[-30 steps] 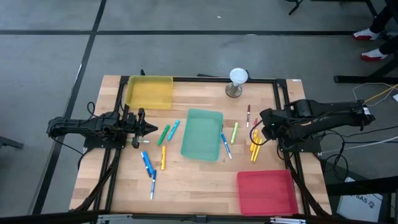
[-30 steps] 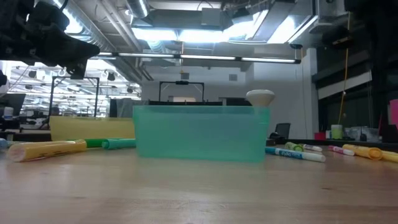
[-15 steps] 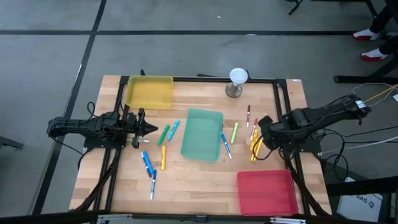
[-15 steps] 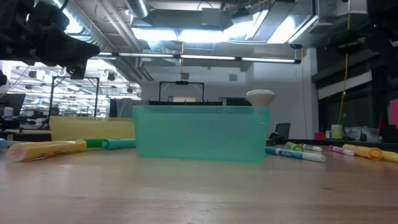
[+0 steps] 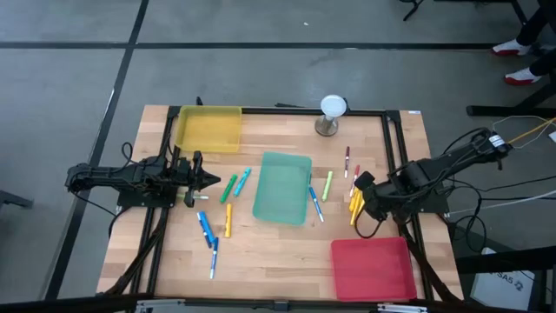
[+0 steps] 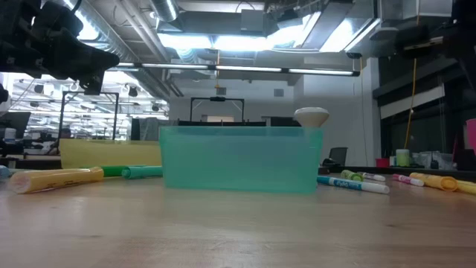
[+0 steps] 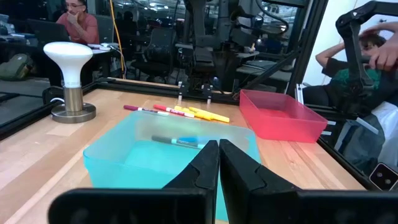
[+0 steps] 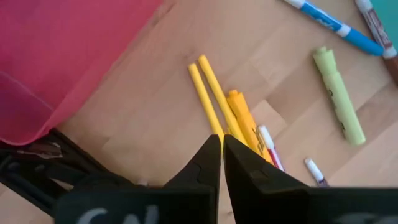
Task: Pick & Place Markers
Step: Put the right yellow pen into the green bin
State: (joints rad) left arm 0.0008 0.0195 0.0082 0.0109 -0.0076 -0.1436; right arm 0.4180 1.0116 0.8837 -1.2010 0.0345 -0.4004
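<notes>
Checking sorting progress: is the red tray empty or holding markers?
Empty. The high view shows the red tray with a bare floor; the yellow markers lie on the wood beside it.

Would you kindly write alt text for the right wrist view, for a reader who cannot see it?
The right gripper, fingers shut and empty, points down at a cluster of yellow and orange markers lying on the wooden table. A red tray sits to one side, and a light green marker and a blue and white marker lie farther off.

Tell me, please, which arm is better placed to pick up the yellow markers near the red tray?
The right: its gripper hangs directly above the yellow markers, fingers shut. The left gripper waits across the teal tray.
</notes>
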